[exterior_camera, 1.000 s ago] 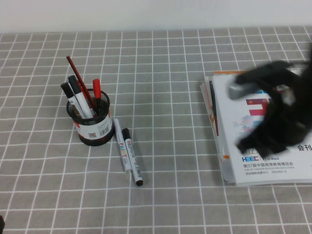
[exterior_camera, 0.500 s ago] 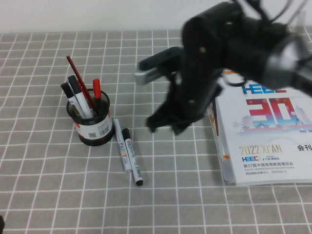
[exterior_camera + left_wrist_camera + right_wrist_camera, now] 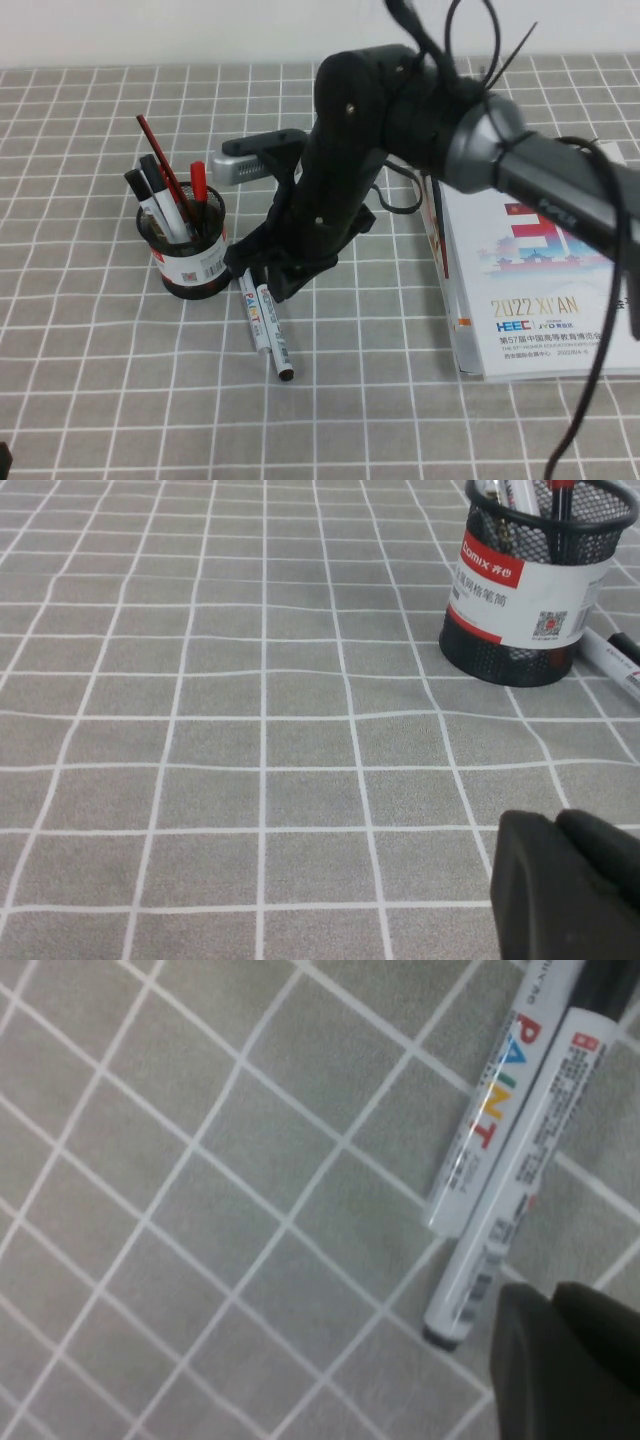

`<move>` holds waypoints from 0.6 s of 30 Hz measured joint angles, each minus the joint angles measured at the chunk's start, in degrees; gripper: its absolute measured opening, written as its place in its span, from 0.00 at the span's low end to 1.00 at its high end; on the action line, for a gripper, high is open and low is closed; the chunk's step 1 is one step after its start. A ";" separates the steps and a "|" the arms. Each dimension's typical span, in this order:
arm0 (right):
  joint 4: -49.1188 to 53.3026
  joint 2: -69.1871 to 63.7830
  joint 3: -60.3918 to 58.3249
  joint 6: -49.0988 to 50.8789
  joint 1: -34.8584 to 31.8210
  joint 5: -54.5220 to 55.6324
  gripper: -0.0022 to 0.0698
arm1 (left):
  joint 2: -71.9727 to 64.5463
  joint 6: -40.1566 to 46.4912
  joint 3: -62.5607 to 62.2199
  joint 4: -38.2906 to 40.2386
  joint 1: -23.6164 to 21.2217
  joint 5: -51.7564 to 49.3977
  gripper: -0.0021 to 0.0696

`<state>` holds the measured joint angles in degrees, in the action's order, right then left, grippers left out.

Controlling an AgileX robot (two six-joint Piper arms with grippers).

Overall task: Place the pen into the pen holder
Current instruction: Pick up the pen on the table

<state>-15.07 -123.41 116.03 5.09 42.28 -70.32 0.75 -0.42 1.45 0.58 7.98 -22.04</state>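
**Right arm over the pen, holder just beside**

We see the pen (image 3: 272,331) flat on the cloth, touching the PAINT marker (image 3: 249,310) beside it, cap end toward the holder (image 3: 187,247), tail pointing away from it toward the robot. Our right gripper (image 3: 262,272) hangs over the cap end, so the barrel's long axis runs out from under it; its jaws are shut on nothing. The left gripper (image 3: 570,885) is raised, well apart, also shut on nothing.

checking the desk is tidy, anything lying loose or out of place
Two markers lie loose on the cloth beside the pen holder: the pen and a white PAINT marker, side by side. The right gripper hovers over them; the left gripper is raised, away from them.
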 joint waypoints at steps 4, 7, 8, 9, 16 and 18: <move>4.19 -1.95 1.86 0.00 2.26 -0.04 0.02 | 0.00 0.00 0.00 0.64 0.00 0.00 0.02; 11.15 -2.73 2.39 1.11 5.31 -0.04 0.03 | 0.00 0.00 0.00 0.81 0.00 0.00 0.02; 14.13 -3.02 2.39 1.65 6.18 -0.14 0.03 | 0.00 0.00 0.00 0.95 0.00 0.00 0.02; 16.62 -3.30 2.41 2.04 7.10 -0.14 0.03 | 0.00 0.00 0.00 0.94 0.00 0.00 0.02; 20.02 -4.67 2.99 2.54 8.50 -0.18 0.20 | 0.00 0.00 0.00 0.94 0.00 0.00 0.02; 20.11 -5.12 3.09 2.54 8.50 -0.18 0.33 | 0.00 0.00 0.00 0.94 0.00 0.00 0.02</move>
<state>5.04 -128.53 119.12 7.62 50.78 -70.51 0.75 -0.42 1.45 1.52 7.98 -22.04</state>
